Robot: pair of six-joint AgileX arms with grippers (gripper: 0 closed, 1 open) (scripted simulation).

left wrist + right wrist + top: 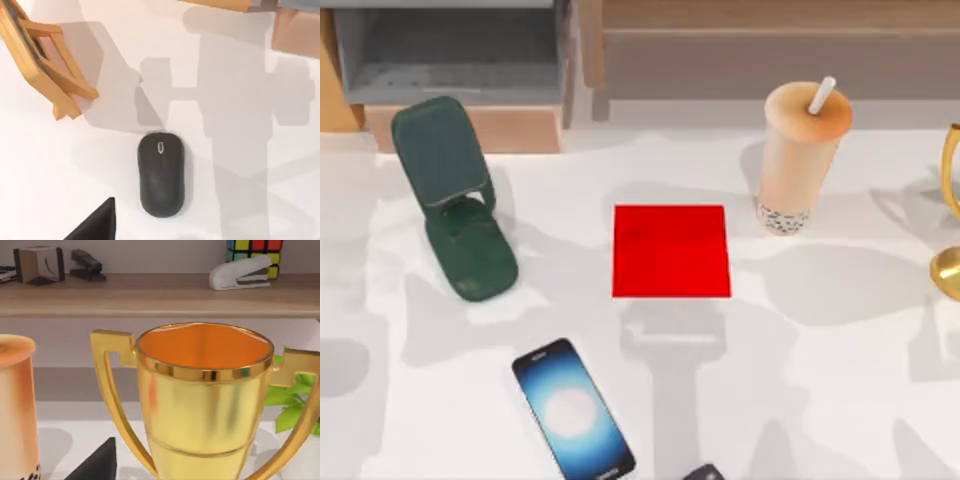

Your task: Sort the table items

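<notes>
The dark grey oval mouse [161, 174] lies flat on the white table [250, 150], directly below my left wrist camera. A dark corner of my left gripper [97, 223] shows beside it, apart from it. The black smartphone [573, 410] lies screen up, glowing blue-white, near the front edge, left of centre. The beige bubble-tea cup [800, 152] with its white straw stands upright at the back right; its side [15, 405] also appears in the right wrist view. A dark corner of my right gripper [97, 463] hangs close to a gold trophy [205, 400].
A red square mat [671, 251] lies mid-table. A dark green phone stand [455, 195] stands at the back left. The gold trophy [950, 225] stands at the right edge. A wooden easel [40, 60] stands near the mouse. A shelf with staplers [240, 276] runs behind.
</notes>
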